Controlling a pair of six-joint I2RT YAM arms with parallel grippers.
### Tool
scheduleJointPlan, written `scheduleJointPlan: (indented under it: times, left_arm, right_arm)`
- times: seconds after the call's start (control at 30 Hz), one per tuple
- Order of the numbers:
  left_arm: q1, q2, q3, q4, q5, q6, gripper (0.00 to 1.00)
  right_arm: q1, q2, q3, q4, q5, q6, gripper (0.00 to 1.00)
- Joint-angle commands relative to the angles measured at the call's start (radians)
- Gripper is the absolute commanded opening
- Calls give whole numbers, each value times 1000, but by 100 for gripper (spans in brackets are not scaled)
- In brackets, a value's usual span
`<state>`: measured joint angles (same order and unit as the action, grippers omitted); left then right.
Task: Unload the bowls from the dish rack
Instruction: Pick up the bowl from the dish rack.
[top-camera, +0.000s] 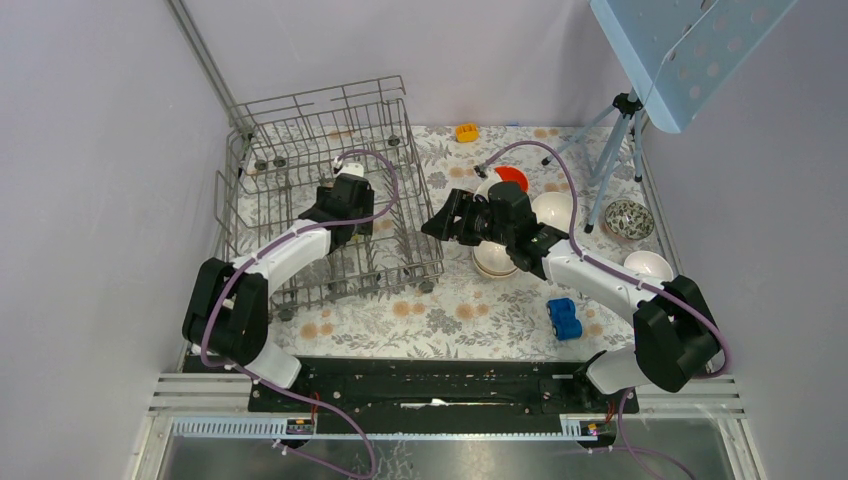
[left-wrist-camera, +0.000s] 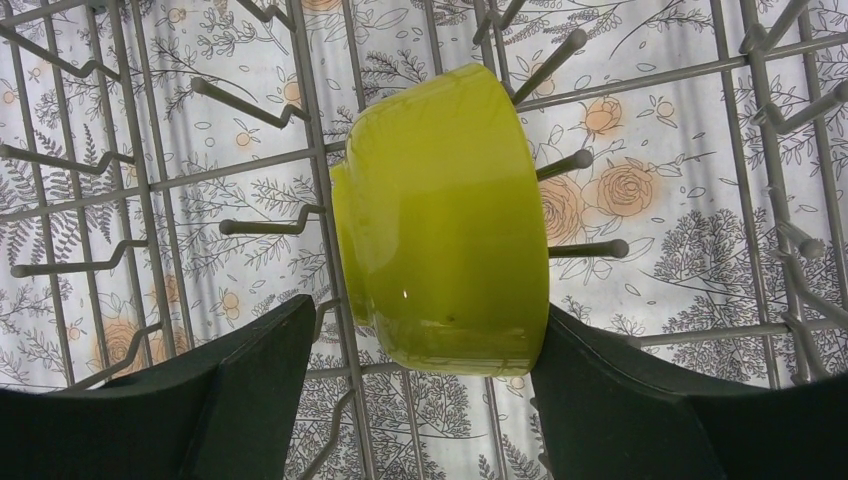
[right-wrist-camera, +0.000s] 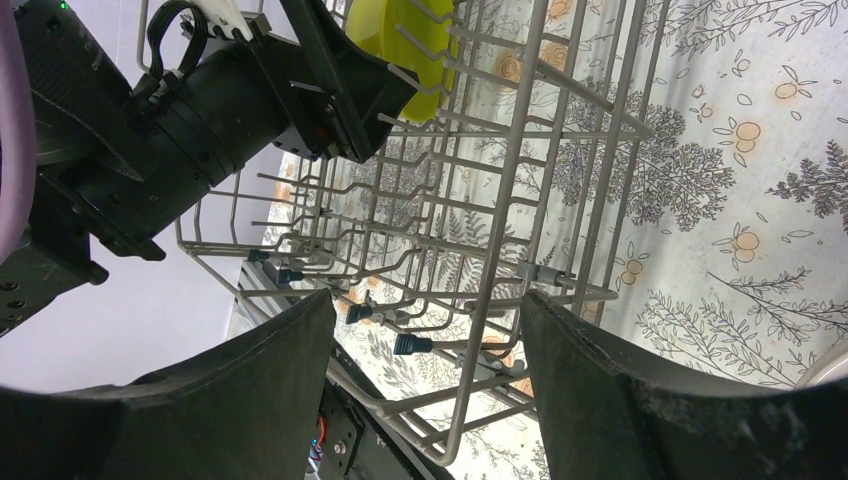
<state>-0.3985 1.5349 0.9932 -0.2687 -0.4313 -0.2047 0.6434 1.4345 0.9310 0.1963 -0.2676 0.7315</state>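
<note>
A yellow-green bowl (left-wrist-camera: 445, 220) stands on edge among the tines of the grey wire dish rack (top-camera: 300, 125). My left gripper (left-wrist-camera: 430, 305) is open and straddles the bowl's lower edge. Its right finger (left-wrist-camera: 620, 400) touches the bowl, while a gap shows at the left finger (left-wrist-camera: 240, 390). In the top view the left arm hides this bowl. My right gripper (top-camera: 437, 225) hovers open and holds nothing just outside the rack's right side. In its wrist view the rack's wires (right-wrist-camera: 520, 200) lie beyond the fingers. On the table sit an orange-red bowl (top-camera: 512, 178), white bowls (top-camera: 552, 210) and a dark mottled bowl (top-camera: 628, 218).
A beige and white stack of bowls (top-camera: 495, 262) sits under the right forearm, and another white bowl (top-camera: 648, 266) lies at the right. A blue toy car (top-camera: 565, 318) is near the front. A tripod (top-camera: 615, 150) and a small yellow object (top-camera: 466, 132) stand at the back.
</note>
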Motion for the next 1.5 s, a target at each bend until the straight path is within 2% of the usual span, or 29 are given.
scheduleJointPlan:
  times: [0.0,0.43,0.63,1.1,1.47]
  left_arm:
    - [3,15,1,41,33,14,78]
    - [4,10,-11,64,49,13,59]
    - [4,-20,-20,68,19,13,38]
    - [1,-154,-16,65,-32,11,1]
    - [-21,-259,35,17,-23,-3,0]
  right_arm:
    - [5,-31,-4,51,-23,-1,75]
    - [4,-39,-8,43,-18,-4,75]
    - [5,-39,-8,43,-21,-3,74]
    - [5,-45,-2,31,-15,1,74]
    - [4,-53,27,-8,-20,-10,74]
